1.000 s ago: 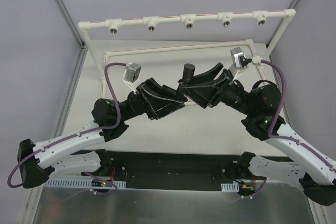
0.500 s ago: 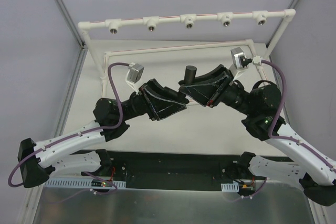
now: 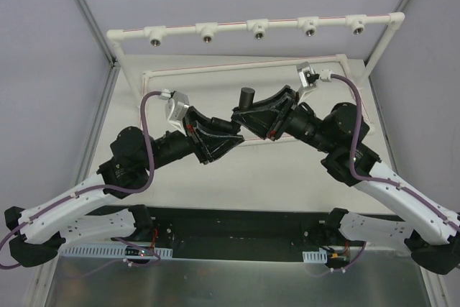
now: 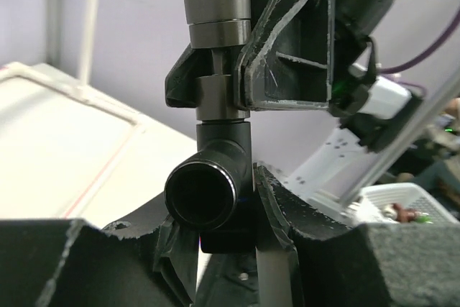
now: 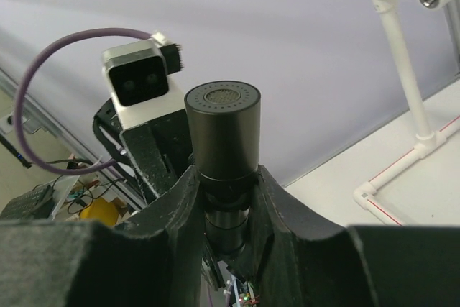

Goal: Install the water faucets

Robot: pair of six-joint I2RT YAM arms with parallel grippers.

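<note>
Top view, L to R: L arm (image 3: 86, 193) comes up & inward from the near-left corner, wrist cam (image 3: 176, 106) on top. L gripper (image 3: 228, 136) meets R gripper (image 3: 243, 115) nose to nose over mid table (image 3: 287, 177), in front of the low white frame (image 3: 215, 67). Btwn them sits the faucet. Its black cylinder (image 3: 248, 96) sticks up out of R gripper, clear of the table. L wrist view: L gripper is narrow, fingers (image 4: 277, 206) clamped on the base of the black T-part (image 4: 215, 170). The side stem's open mouth faces the cam. Above the T-part a collar & thin neck run straight up to the cylinder, w/ R gripper holding at the collar. T-part & cylinder are upright in one line; joined or only touching, can't tell. R wrist view: R gripper is narrow, pinching just below the cylinder, perforated end face up, L wrist cam just behind. R arm (image 3: 395, 195) comes in from near-right. At the back, a raised pipe rail (image 3: 230, 25) w/ five metal-mouthed fittings (image 3: 258, 31), well apart from the faucet.
</note>
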